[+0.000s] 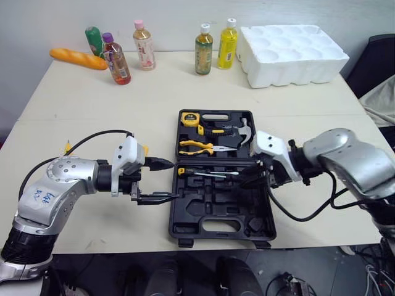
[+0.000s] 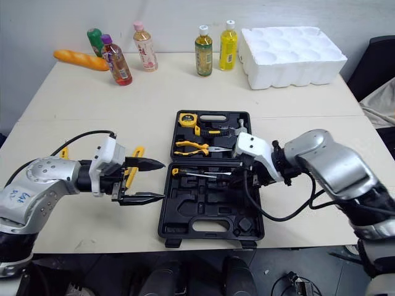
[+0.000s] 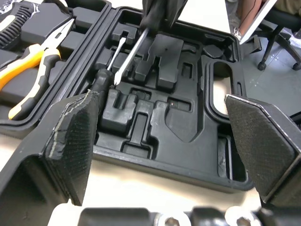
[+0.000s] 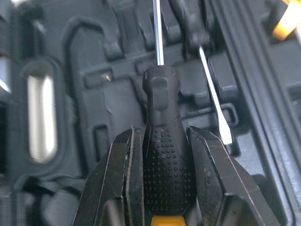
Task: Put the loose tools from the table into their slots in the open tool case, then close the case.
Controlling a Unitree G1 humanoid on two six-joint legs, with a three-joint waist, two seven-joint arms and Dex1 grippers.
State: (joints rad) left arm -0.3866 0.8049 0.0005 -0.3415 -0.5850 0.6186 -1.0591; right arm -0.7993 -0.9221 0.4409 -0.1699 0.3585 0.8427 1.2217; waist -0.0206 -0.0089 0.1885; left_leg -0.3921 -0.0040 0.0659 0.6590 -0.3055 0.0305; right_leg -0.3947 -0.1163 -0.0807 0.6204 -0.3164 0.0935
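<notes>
The right gripper [image 4: 160, 133] has its fingers clamped on the black handle of a screwdriver [image 4: 162, 181]. Its shaft points across the lower half of the open tool case [image 1: 174, 229] at mid-frame, held low and lengthwise, apparently to be laid into a slot beside the seated screwdriver [image 4: 214, 101]. Left of the case, the left gripper [image 1: 173, 180] hovers over the counter [image 1: 92, 105], fingers spread apart and empty. It is perhaps ready for the yellow-handled item [image 2: 132, 166] beneath it, which is too hidden to identify. Pliers [image 1: 196, 147] and hammer [image 1: 237, 132] sit in the upper half.
</notes>
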